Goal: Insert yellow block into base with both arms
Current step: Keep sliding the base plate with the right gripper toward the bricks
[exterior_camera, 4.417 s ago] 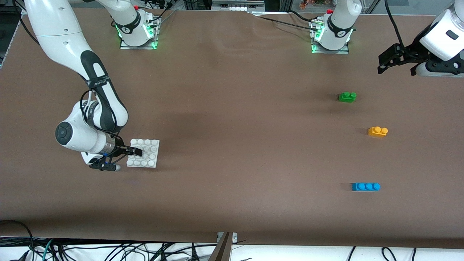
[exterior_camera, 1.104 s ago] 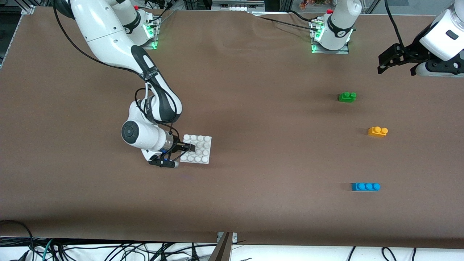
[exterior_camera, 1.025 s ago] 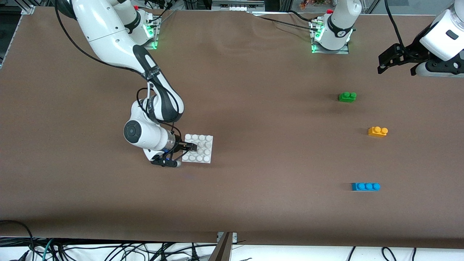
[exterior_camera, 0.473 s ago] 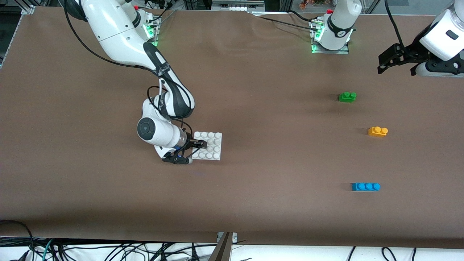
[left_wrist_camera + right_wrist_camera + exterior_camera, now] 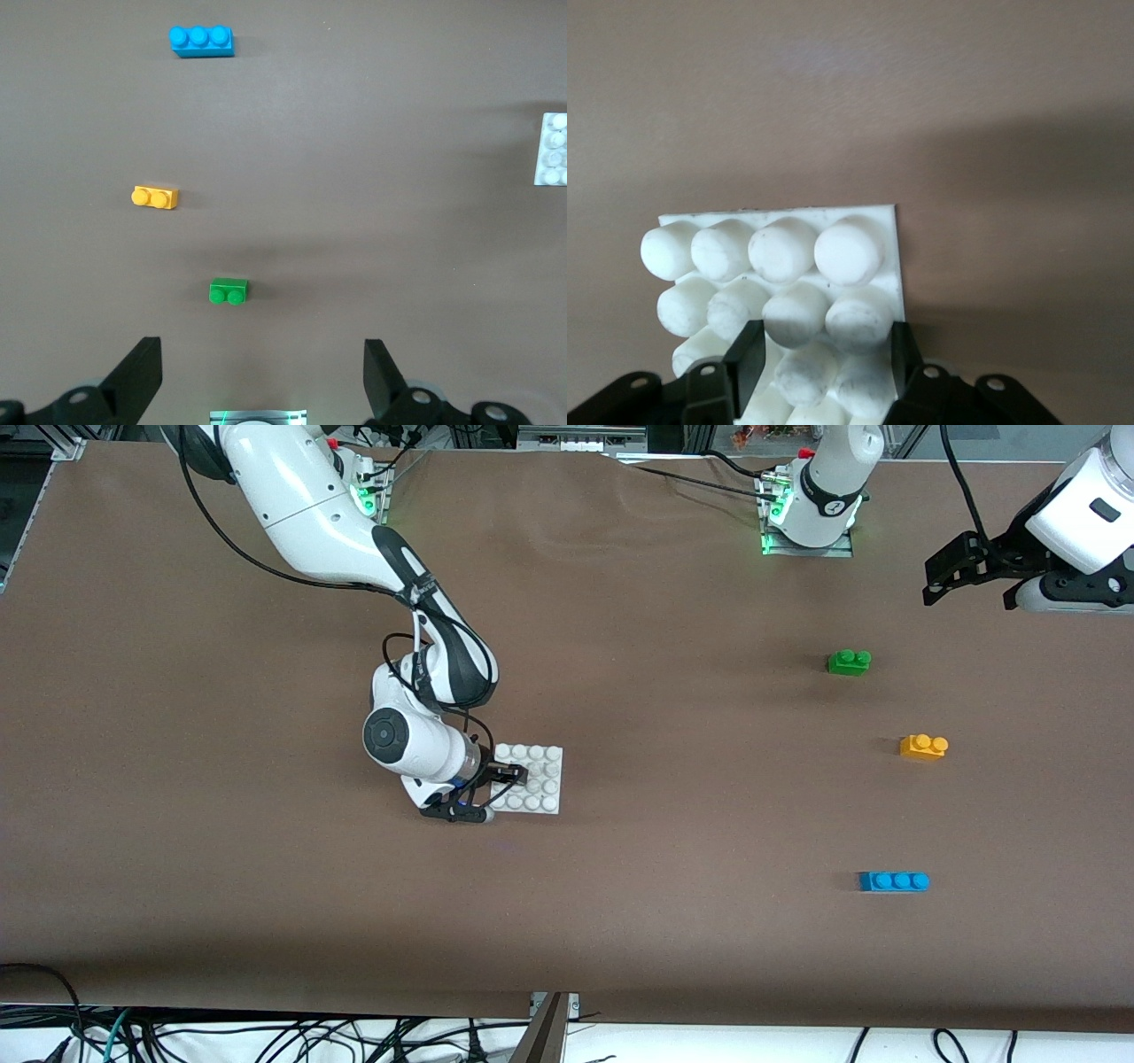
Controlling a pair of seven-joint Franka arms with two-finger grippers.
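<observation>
The white studded base (image 5: 542, 781) is near the table's middle, and my right gripper (image 5: 505, 777) is shut on it. Its fingers (image 5: 749, 359) clamp a pair of the base (image 5: 771, 239) studs at the edge toward the right arm's end. The yellow block (image 5: 923, 746) lies on the table toward the left arm's end, untouched, and shows in the left wrist view (image 5: 156, 197). My left gripper (image 5: 968, 596) waits open and empty up in the air over the left arm's end of the table (image 5: 259, 354).
A green two-stud brick (image 5: 849, 662) lies farther from the front camera than the yellow block; a blue three-stud brick (image 5: 894, 881) lies nearer. Brown table surface stretches between the base and the bricks. Cables hang along the table's front edge.
My right arm has carried the base steadily from the right arm's end toward the table's middle. The left arm and the three bricks have not moved.
</observation>
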